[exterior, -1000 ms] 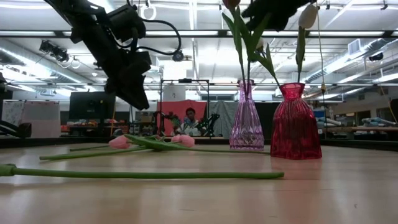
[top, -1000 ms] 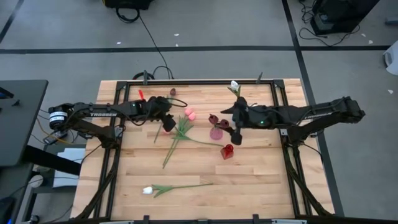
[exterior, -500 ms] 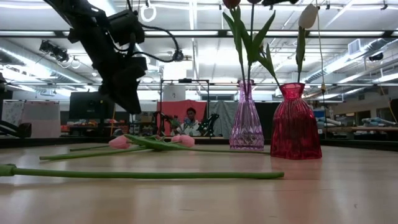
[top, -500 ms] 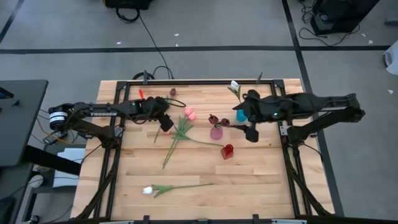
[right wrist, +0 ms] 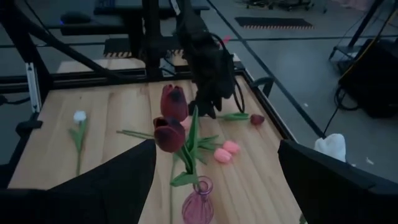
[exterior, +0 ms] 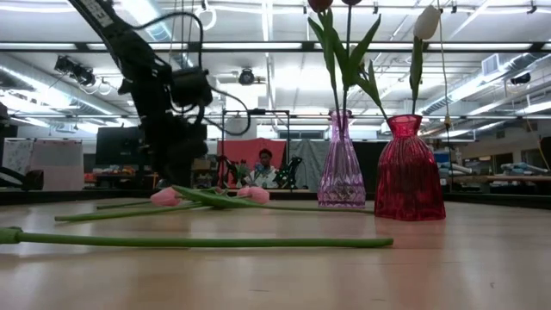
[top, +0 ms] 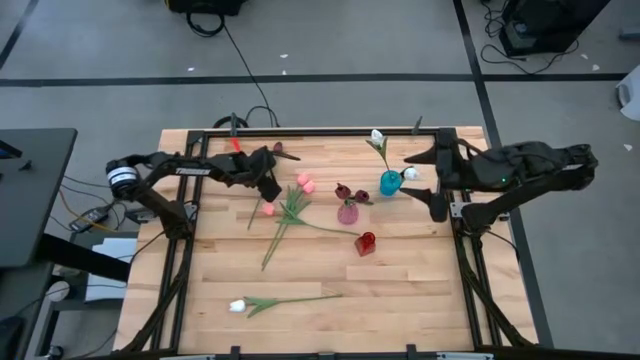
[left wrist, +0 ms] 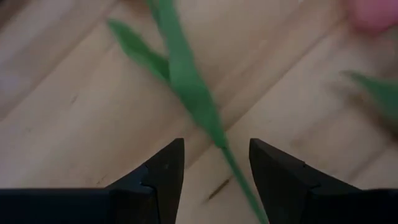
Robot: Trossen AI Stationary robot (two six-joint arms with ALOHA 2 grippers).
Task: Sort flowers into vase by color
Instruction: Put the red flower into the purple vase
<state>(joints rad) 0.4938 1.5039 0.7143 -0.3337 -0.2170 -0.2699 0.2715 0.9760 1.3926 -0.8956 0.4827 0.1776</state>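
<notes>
While spread, left gripper (left wrist: 212, 163) low over table (left wrist: 56, 118); green stem (left wrist: 189, 93) between fingers (left wrist: 163, 171), untouched. Right gripper (top: 430, 180) spread too; maroon tulips (right wrist: 171, 118) well beyond.

Grey floor (top: 330, 40), ceiling strip lights (exterior: 258, 46)

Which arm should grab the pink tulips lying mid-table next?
Left. The left gripper hangs open right beside the pink tulips, a green stem between its fingers. The right gripper sits open at the table's right edge, past the vases.
</notes>
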